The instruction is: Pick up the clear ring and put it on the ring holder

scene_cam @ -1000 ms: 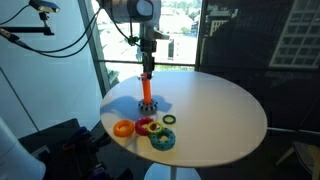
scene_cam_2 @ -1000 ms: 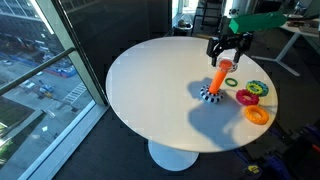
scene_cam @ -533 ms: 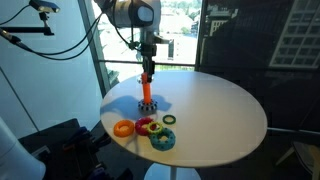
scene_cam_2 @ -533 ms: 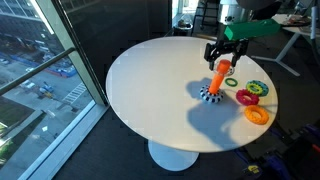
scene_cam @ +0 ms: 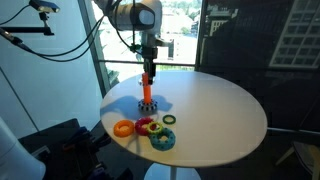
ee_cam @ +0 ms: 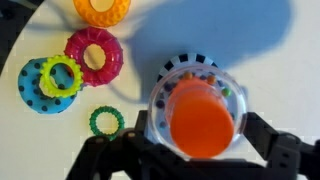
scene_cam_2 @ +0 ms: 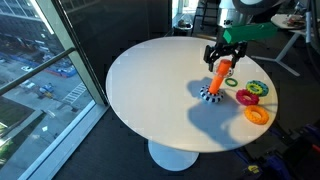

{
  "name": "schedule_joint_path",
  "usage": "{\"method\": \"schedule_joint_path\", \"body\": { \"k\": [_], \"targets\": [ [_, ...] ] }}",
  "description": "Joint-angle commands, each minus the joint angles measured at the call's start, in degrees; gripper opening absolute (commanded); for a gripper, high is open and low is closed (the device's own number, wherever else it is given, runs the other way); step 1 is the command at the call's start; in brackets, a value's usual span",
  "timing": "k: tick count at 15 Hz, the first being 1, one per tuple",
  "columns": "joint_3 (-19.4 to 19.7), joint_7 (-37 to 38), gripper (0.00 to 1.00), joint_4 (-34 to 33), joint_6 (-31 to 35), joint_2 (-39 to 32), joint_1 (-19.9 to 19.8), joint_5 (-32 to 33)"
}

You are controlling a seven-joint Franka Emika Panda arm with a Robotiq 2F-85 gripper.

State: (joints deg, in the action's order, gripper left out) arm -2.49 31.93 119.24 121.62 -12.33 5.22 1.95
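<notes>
Progress looks good: your tool [ee_cam: 196,150] is spread wide on the clear ring [ee_cam: 165,95], with the ring holder [ee_cam: 204,124] peg poking up right beneath it. Pickup's done; I'd say only lowering and letting go remain.

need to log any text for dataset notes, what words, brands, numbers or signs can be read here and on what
No text can be read in any view.
Black-and-white edge of the round dark base under the orange-red peg: plain stripes, no characters.
Blue plastic ring: dark dots only.
Clear plastic ring at the peg's top: no markings visible.
</notes>
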Motion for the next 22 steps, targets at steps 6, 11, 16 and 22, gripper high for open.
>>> {"method": "schedule_joint_path", "body": {
  "k": [6, 11, 16, 22],
  "targets": [
    [0.66, -0.31, 1.00, -0.17, -1.82, 0.93, 0.62, 0.17],
    [0.60, -2.63, 1.00, 0.75, -4.09, 3.81, 0.13, -0.28],
    [0.64, -4.37, 1.00, 1.61, -6.58, 7.86, -0.34, -0.13],
    [0.71, -5.72, 1.00, 3.23, -10.50, 13.84, -1.26, 1.07]
  ]
}}
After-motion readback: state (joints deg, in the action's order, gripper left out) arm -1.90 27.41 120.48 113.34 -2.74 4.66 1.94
